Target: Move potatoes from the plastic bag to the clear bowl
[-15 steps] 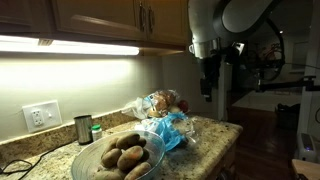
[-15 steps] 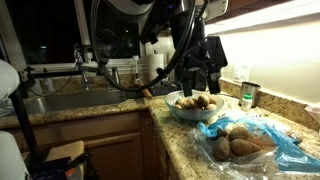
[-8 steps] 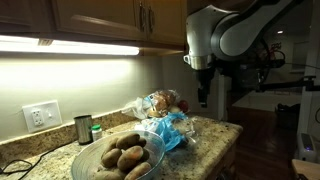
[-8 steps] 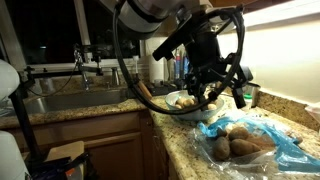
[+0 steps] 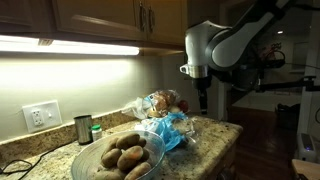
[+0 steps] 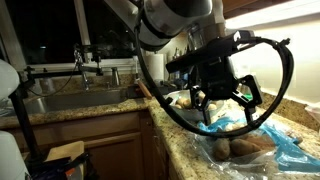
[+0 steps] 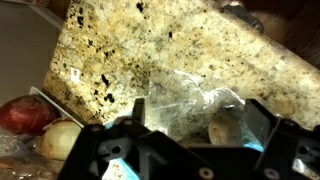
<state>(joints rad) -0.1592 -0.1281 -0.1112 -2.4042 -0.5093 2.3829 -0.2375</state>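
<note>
On the speckled granite counter (image 5: 212, 128) your largest item is the clear bowl (image 5: 82, 155). It is wide and shallow and stands toward the wall end, near a small metal cup (image 5: 83, 128). It already carries a heap of brown, rough-skinned potatoes (image 5: 127, 155), piled to about rim height.

Just beside the bowl lies the plastic bag (image 5: 170, 128). You cannot tell from these views whether it touches the rim. The bag is crinkled see-through film with bright blue patches, slumped low and spread toward the counter's free end. More potatoes (image 6: 240, 148) show through it as brown lumps in an exterior view. In the wrist view the film of the bag (image 7: 185, 95) glints against the granite, and one pale brown potato (image 7: 225, 128) sits under it.

Your gripper (image 5: 203, 103) hangs in the air over the bag, pointing down, clear of the counter. Its jaws stand spread as wide as they go, with nothing between them, and they touch nothing. In an exterior view the gripper (image 6: 225, 103) is splayed in front of the bowl and the bag. In the wrist view the dark fingers (image 7: 140, 115) frame the bagged potato from above.

At the left edge of the wrist view sit a reddish round thing (image 7: 20, 113) and a pale round thing (image 7: 62, 137). They look like a red onion and a pale onion.
</note>
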